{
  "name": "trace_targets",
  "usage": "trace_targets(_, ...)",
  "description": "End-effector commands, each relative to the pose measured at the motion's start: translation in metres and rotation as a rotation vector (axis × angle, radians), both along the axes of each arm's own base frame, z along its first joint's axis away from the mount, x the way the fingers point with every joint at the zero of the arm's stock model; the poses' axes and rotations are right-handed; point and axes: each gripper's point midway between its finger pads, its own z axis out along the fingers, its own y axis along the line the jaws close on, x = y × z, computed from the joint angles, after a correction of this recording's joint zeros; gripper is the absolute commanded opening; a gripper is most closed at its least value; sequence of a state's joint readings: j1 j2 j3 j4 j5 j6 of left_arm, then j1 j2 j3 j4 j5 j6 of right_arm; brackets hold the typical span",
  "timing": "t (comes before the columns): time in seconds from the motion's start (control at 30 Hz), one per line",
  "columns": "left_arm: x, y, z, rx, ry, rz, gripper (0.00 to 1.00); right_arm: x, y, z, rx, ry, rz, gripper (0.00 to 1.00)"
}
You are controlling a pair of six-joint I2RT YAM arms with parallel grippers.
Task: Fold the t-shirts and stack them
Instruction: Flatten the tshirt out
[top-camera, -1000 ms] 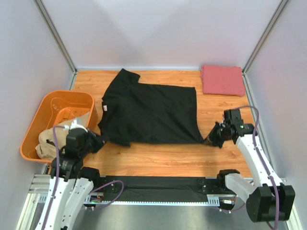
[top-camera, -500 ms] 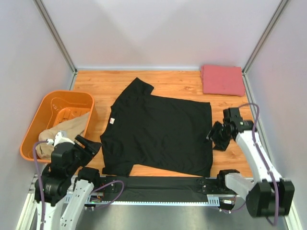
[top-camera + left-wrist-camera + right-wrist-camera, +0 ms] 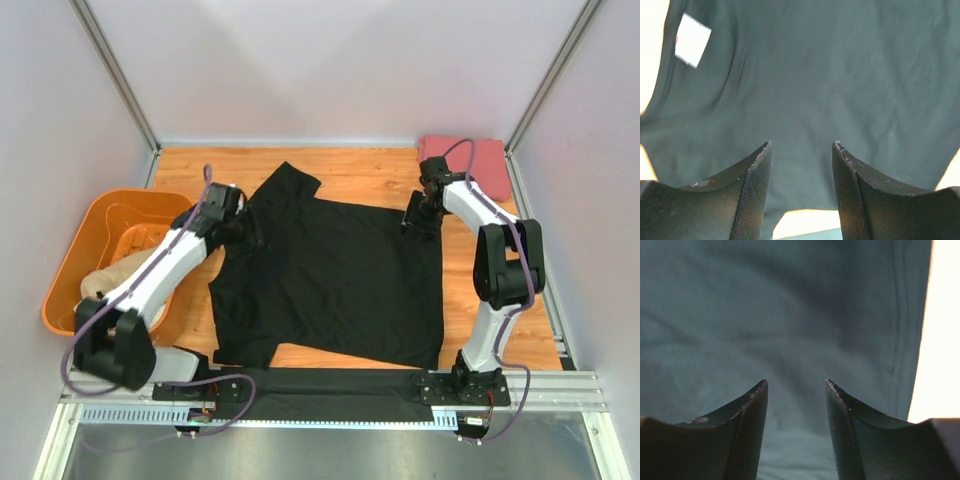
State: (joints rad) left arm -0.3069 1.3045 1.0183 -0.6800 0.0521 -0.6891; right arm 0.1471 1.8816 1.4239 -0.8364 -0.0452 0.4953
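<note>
Wood-grain table (image 3: 360, 165), flat, soft black t-shirt (image 3: 330, 280)

lab robot cell — blank white walls (image 3: 330, 70), aluminium rails (image 3: 115, 75), wood tabletop (image 3: 360, 165)

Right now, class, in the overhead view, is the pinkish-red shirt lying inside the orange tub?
No: the folded pinkish-red shirt lies on the table, far right; the orange tub at the left holds a tan shirt.

tan shirt (image 3: 98, 285) partly hidden, black shirt (image 3: 840, 75) partly covered by the grippers
</note>
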Motion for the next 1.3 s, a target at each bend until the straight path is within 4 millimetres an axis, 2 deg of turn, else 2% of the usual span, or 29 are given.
trace_targets(0.0,0.048,-0.007,-0.004,0.068,-0.067,-0.055,0.58,0.027,-0.007,-0.004,-0.079,-0.046,0.01,0.5)
trace_targets(0.03,0.059,-0.009,-0.017,0.082,-0.029,-0.053,0.58,0.028,-0.009,-0.009,-0.089,-0.038,0.012,0.47)
trace_targets(0.07,0.069,-0.014,-0.018,0.073,-0.036,-0.058,0.58,0.03,-0.012,-0.015,-0.11,-0.033,0.019,0.45)
trace_targets(0.1,0.074,-0.017,-0.037,0.077,0.007,-0.064,0.58,0.031,-0.014,-0.018,-0.121,-0.036,0.023,0.44)
trace_targets(0.2,0.091,-0.023,-0.063,0.096,0.06,-0.075,0.58,0.037,-0.019,-0.031,-0.156,-0.042,0.025,0.41)
trace_targets(0.37,0.119,-0.026,-0.09,0.13,0.074,-0.074,0.59,0.051,-0.031,-0.054,-0.233,-0.031,0.046,0.41)
trace_targets(0.4,0.129,-0.029,-0.098,0.132,0.087,-0.074,0.59,0.056,-0.031,-0.062,-0.243,-0.02,0.05,0.42)
trace_targets(0.47,0.137,-0.03,-0.105,0.138,0.106,-0.072,0.6,0.067,-0.033,-0.064,-0.248,-0.03,0.056,0.42)
trace_targets(0.5,0.149,-0.031,-0.11,0.135,0.111,-0.061,0.6,0.08,-0.03,-0.059,-0.243,-0.056,0.059,0.42)
trace_targets(0.57,0.154,-0.027,-0.118,0.137,0.142,-0.037,0.6,0.09,-0.027,-0.069,-0.238,-0.045,0.071,0.41)
trace_targets(0.6,0.165,-0.023,-0.123,0.129,0.145,-0.009,0.6,0.106,-0.025,-0.057,-0.234,-0.08,0.068,0.42)
trace_targets(0.67,0.175,-0.022,-0.125,0.12,0.147,0.001,0.6,0.117,-0.023,-0.062,-0.229,-0.069,0.062,0.42)
trace_targets(0.7,0.189,-0.025,-0.121,0.119,0.124,-0.008,0.6,0.119,-0.024,-0.057,-0.23,-0.06,0.052,0.42)
trace_targets(0.73,0.192,-0.025,-0.118,0.133,0.122,-0.033,0.61,0.126,-0.023,-0.043,-0.228,-0.066,0.047,0.43)
trace_targets(0.77,0.197,-0.025,-0.114,0.139,0.117,-0.043,0.61,0.126,-0.023,-0.039,-0.231,-0.063,0.046,0.43)
trace_targets(0.8,0.211,-0.027,-0.099,0.142,0.081,-0.045,0.62,0.122,-0.024,-0.032,-0.237,-0.053,0.051,0.45)
trace_targets(0.83,0.206,-0.025,-0.091,0.151,0.099,-0.054,0.63,0.121,-0.028,-0.024,-0.254,-0.059,0.044,0.46)
trace_targets(0.87,0.205,-0.025,-0.071,0.15,0.071,-0.06,0.64,0.119,-0.03,-0.007,-0.259,-0.076,0.041,0.48)
trace_targets(0.93,0.19,-0.023,-0.05,0.147,0.066,-0.06,0.67,0.104,-0.035,0.008,-0.281,-0.056,0.038,0.53)
trace_targets(0.97,0.173,-0.015,-0.03,0.162,0.04,-0.044,0.68,0.09,-0.038,0.024,-0.287,-0.061,0.041,0.55)
trace_targets(1.03,0.153,-0.011,-0.011,0.166,0.008,-0.036,0.69,0.072,-0.042,0.039,-0.29,-0.056,0.039,0.59)
trace_targets(1.07,0.127,-0.007,0.003,0.164,-0.015,-0.043,0.7,0.053,-0.043,0.031,-0.286,-0.011,0.045,0.59)
trace_targets(1.1,0.116,-0.006,0.009,0.158,-0.029,-0.046,0.7,0.044,-0.042,0.054,-0.269,-0.053,0.042,0.6)
trace_targets(1.13,0.102,-0.005,0.014,0.152,-0.035,-0.049,0.7,0.032,-0.037,0.055,-0.229,-0.043,0.05,0.6)
trace_targets(1.17,0.076,0.001,0.014,0.139,-0.025,-0.043,0.69,0.01,-0.035,0.043,-0.206,0.006,0.06,0.61)
trace_targets(1.2,0.06,0.0,0.013,0.115,-0.006,-0.051,0.67,-0.001,-0.031,0.059,-0.169,-0.041,0.048,0.61)
trace_targets(1.23,0.046,0.004,0.01,0.114,0.009,-0.045,0.66,-0.013,-0.022,0.056,-0.111,-0.027,0.052,0.61)
trace_targets(1.27,0.02,0.008,0.001,0.099,0.037,-0.049,0.66,-0.021,-0.018,0.057,-0.075,-0.038,0.043,0.61)
